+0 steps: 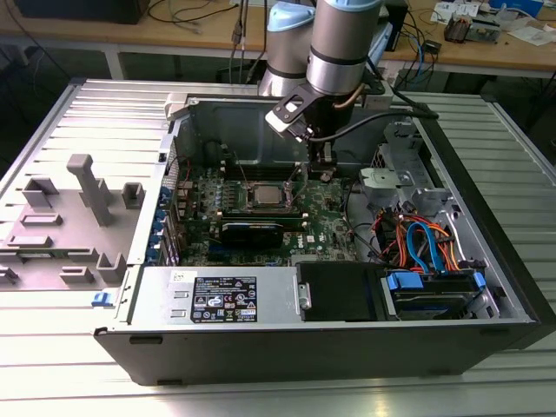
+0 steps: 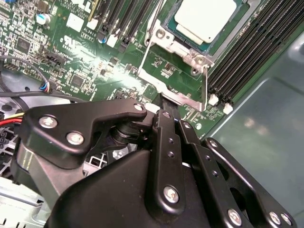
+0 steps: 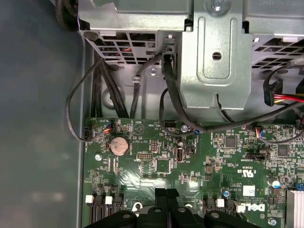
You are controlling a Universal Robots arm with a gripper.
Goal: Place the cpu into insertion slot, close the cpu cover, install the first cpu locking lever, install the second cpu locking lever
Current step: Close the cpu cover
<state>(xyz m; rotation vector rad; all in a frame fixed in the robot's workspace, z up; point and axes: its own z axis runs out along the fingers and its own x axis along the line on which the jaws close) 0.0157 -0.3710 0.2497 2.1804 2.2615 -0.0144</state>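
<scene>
The cpu (image 1: 265,196) (image 2: 206,19) lies flat in the insertion slot (image 1: 264,208) in the middle of the green motherboard. The silvery cpu cover (image 2: 183,50) stands open at the slot's edge, on the exterior view's right. Thin wire locking levers (image 2: 205,83) (image 2: 147,46) stand up at two sides of the slot. My gripper (image 1: 320,174) (image 2: 165,103) (image 3: 166,194) hangs just off the slot's edge, on the exterior view's right of it. Its black fingers are closed together, their tip at the slot's silvery end plate (image 2: 175,94). I cannot tell whether the fingers touch a lever.
The motherboard sits inside an open black computer case (image 1: 261,347). Long black memory slots (image 2: 251,52) flank the socket. A black graphics card (image 1: 252,233) lies in front of it. A drive cage with coloured cables (image 1: 426,243) stands at the exterior view's right. A grey fixture (image 1: 82,187) stands left.
</scene>
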